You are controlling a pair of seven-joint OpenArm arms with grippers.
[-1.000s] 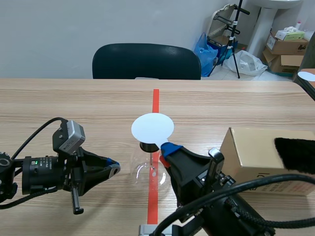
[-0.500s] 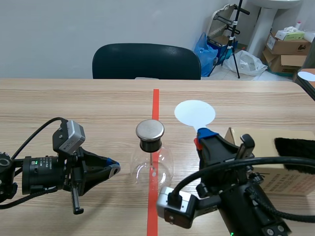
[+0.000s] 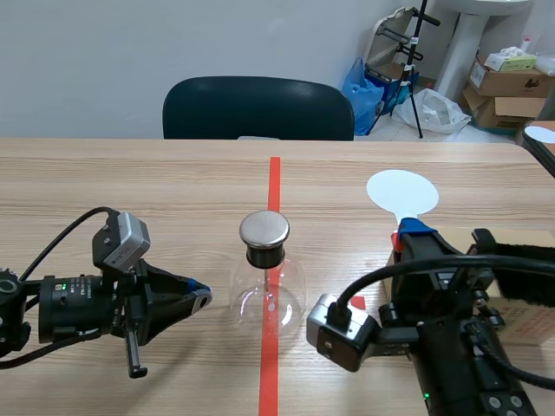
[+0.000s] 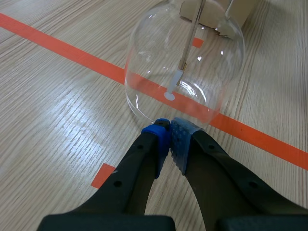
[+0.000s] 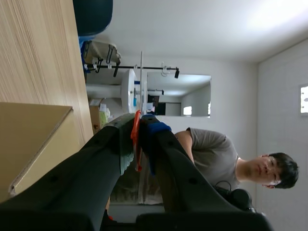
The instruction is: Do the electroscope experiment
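One glass flask (image 3: 267, 293) (topped by one round metal cap (image 3: 264, 230)) is standing on the table just ahead of the left gripper (image 3: 201, 299), whose two fingers are pressing together with nothing between them. One thin rod (image 4: 186, 50) is hanging inside the flask. The right gripper (image 3: 408, 234) is clamping the orange handle (image 5: 136, 139) of one round white paddle (image 3: 401, 191), holding it flat in front of its fingertips, well apart from the flask. One cardboard box (image 3: 525, 328) is sitting just beside that gripper.
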